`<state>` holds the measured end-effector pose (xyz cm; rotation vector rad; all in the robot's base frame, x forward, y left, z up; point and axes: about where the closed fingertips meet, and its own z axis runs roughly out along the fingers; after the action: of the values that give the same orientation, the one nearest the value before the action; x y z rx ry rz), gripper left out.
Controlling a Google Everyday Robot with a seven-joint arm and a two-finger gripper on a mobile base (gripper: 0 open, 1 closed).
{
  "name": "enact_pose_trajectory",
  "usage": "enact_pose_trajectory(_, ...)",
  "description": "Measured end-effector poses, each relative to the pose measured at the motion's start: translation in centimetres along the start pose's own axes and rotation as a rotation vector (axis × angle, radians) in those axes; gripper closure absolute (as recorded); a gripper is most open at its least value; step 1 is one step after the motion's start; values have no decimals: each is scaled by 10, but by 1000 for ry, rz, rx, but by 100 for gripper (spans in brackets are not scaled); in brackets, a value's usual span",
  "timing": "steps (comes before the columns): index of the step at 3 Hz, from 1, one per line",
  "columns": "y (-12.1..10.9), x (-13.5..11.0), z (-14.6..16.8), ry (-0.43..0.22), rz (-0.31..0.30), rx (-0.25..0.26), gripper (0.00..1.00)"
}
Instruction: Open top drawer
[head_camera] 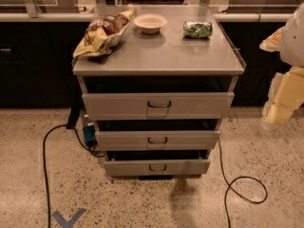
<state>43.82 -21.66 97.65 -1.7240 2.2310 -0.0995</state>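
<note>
The top drawer (158,106) is the widest and tallest of three grey drawer fronts in the metal cabinet at the middle of the camera view. Its small dark wire handle (159,104) sits at the centre of the front. A dark gap shows between this front and the cabinet top (159,56). My gripper (280,106) is a pale white and yellowish shape at the right edge of the view. It hangs beside the cabinet's right side, about level with the top drawer, and touches nothing.
Two narrower drawers (157,140) (157,167) sit below. On the cabinet top lie a chip bag (102,32), a white bowl (150,23) and a green can (198,29). Black cables (46,175) (237,184) run over the speckled floor. Dark counters stand behind.
</note>
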Motion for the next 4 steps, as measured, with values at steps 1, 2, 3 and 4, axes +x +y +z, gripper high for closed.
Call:
enact_pose_trajectory(1, 0, 0, 0, 0, 0, 0, 0)
enact_pose_trajectory(2, 6, -4, 19, -14, -18, -31, 0)
enact_pose_trajectory(3, 10, -12, 48, -68, -44, -69, 0)
enact_pose_trajectory(4, 12, -31, 90, -135, -81, -101, 0)
